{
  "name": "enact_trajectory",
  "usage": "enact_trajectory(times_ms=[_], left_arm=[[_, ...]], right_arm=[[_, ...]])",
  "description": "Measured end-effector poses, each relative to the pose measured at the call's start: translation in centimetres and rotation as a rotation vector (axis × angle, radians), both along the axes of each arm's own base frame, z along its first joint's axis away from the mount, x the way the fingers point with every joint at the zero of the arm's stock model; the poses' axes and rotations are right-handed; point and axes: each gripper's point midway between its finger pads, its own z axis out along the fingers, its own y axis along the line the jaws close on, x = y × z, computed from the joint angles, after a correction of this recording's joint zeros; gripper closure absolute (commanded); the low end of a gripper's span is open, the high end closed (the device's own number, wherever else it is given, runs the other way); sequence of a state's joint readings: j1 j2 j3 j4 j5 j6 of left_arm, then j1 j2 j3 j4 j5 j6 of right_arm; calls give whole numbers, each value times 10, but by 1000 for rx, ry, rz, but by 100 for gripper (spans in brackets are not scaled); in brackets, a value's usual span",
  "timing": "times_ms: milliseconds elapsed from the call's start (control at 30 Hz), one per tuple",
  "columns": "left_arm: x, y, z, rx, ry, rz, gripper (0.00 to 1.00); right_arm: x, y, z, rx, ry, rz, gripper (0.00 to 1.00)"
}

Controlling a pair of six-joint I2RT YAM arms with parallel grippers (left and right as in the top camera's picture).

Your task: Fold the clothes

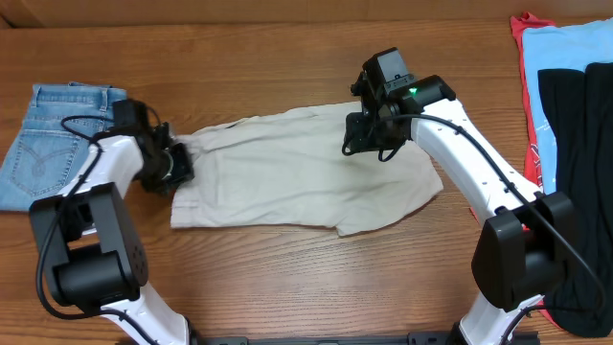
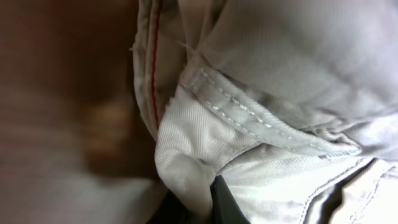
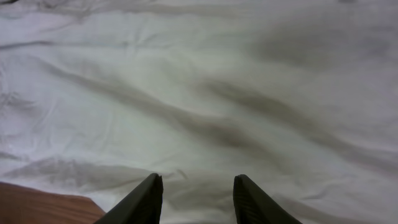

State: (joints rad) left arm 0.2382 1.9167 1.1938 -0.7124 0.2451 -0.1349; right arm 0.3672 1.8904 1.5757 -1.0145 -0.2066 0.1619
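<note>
The shorts point(image 1: 306, 172) lie spread on the table point(image 1: 287, 57) — soft, light, floppy. The left gripper point(image 1: 175, 165) pinches their left edge, jaws pressed on cloth. The right gripper point(image 1: 362, 134) hangs over them, jaws spread. Thick seams likely hold best.

brown wooden table point(image 1: 268, 57), grain running left to right, seen from overhead

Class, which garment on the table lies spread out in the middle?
The beige shorts; the jeans sit folded at the left edge, the black, blue and red clothes at the right.
</note>
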Motion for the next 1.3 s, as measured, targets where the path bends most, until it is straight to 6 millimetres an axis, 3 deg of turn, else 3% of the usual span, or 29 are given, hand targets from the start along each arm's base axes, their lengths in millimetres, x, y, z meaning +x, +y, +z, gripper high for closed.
enact_trajectory(times_ms=[133,233,367,433,633,767,867,1033,1300], left_arm=[[-9,35,15,26,47,85,96],[-8,67,41,59,39,155,96],[-1,90,79,95,-9,197,96],[1,89,90,100,-17,189,96],[-5,72,99,57,20,161,96],[-4,68,111,35,18,158,96],[-2,67,122,27,10,157,96],[3,62,141,-2,-20,152,96],[-3,46,169,-64,-79,138,96]], right_arm=[[4,-9,0,9,5,-32,61],[5,-10,2,34,11,-30,74],[3,7,6,92,7,13,89],[1,25,9,122,-13,50,90],[-11,92,19,231,-64,181,90],[-19,132,3,299,-51,249,90],[-25,159,-19,334,-26,295,90],[-39,193,-46,364,-6,357,90],[-51,220,-53,417,-3,397,91]])
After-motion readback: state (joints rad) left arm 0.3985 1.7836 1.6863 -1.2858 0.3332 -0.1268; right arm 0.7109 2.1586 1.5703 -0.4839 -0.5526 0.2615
